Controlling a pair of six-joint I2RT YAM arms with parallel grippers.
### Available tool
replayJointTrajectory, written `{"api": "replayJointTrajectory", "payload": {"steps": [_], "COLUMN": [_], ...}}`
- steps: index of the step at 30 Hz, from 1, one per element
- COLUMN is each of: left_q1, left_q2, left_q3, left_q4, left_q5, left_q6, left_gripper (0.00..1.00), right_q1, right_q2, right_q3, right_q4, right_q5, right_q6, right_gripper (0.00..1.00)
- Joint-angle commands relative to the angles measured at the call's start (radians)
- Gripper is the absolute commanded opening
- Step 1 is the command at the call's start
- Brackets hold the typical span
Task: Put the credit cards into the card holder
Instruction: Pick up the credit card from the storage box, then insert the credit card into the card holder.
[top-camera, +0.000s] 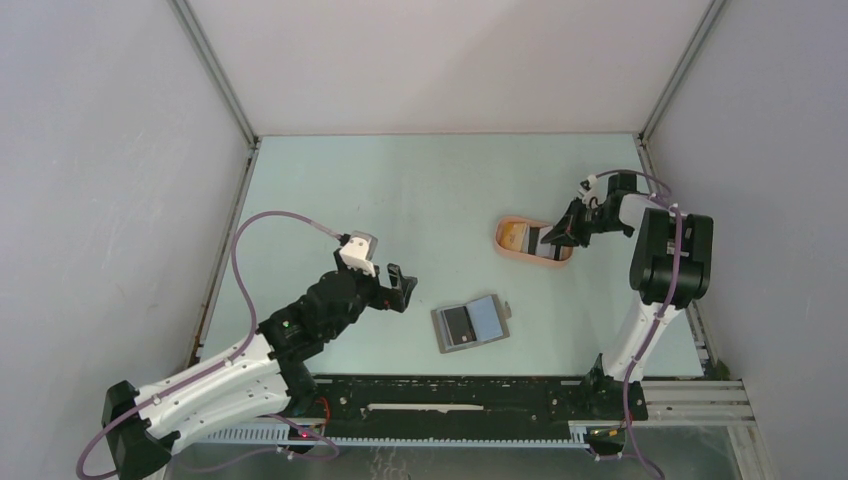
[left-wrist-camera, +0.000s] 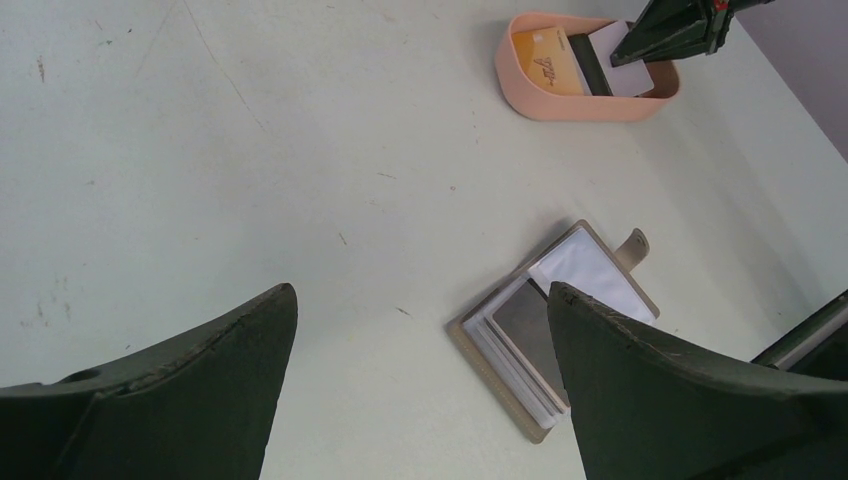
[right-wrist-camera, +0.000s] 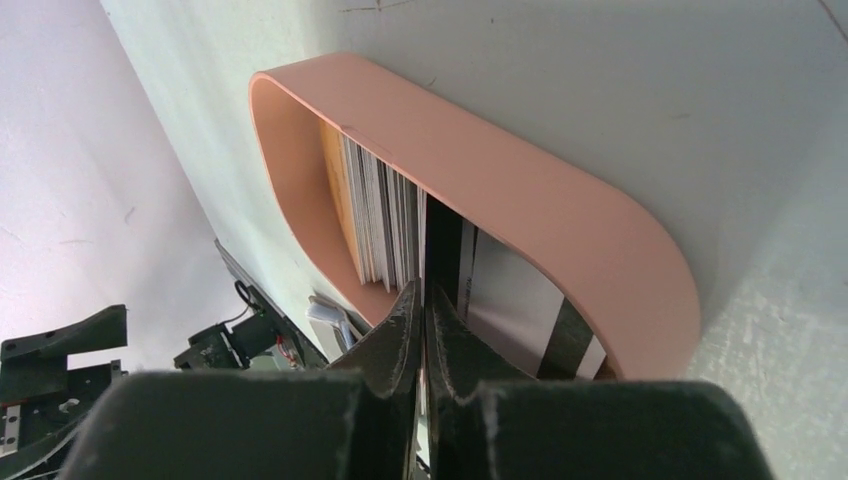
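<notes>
Lying open, the card holder (top-camera: 471, 323) runs lengthwise left-right; left end effector (top-camera: 403, 289) wide, right end effector (top-camera: 554, 238) nearly shut.

We see a pale green table (top-camera: 400, 200), scuffed and evenly lit | plain grey-white walls (top-camera: 100, 200) rise at its left, far and right sides | metal posts (top-camera: 215, 70) at its far corners | a black rail (top-camera: 450, 392) along its near edge

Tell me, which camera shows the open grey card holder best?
The left wrist view: the card holder lies close and open, its clear sleeves and strap tab plain, one corner hidden. The top view shows it small but whole. The right wrist view misses it, facing the peach tray.
</notes>
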Motion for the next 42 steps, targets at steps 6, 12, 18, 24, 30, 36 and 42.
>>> {"api": "replayJointTrajectory", "payload": {"steps": [6, 12, 18, 24, 30, 36, 42], "left_q1": [0.007, 0.007, 0.005, 0.006, 0.006, 0.006, 0.001], "left_q2": [-0.044, -0.045, -0.025, 0.064, 0.158, 0.227, 0.316], "left_q3": [-0.046, -0.075, -0.153, -0.190, -0.198, -0.198, -0.159], "left_q4": [0.038, 0.129, 0.387, 0.620, 0.750, 0.901, 0.991], "left_q5": [0.029, 0.102, 0.261, 0.353, 0.384, 0.406, 0.450], "left_q6": [-0.037, -0.065, -0.108, -0.164, -0.227, -0.284, -0.300], "left_gripper": [1.00, 1.00, 1.00, 1.00, 0.98, 0.90, 0.77], "right_q1": [-0.046, -0.067, -0.063, 0.080, 0.297, 0.405, 0.449], "right_q2": [-0.124, -0.213, -0.348, -0.459, -0.520, -0.508, -0.505], "right_q3": [0.012, -0.005, -0.025, -0.026, -0.025, -0.026, -0.025], "right_q4": [-0.064, -0.108, -0.177, -0.337, -0.554, -0.624, -0.633], "right_q5": [0.008, -0.045, -0.245, -0.493, -0.621, -0.637, -0.636], "right_q6": [-0.068, -0.162, -0.346, -0.636, -1.022, -1.142, -1.160], "right_gripper": [0.00, 0.00, 0.00, 0.00, 0.00, 0.00, 0.00]}}
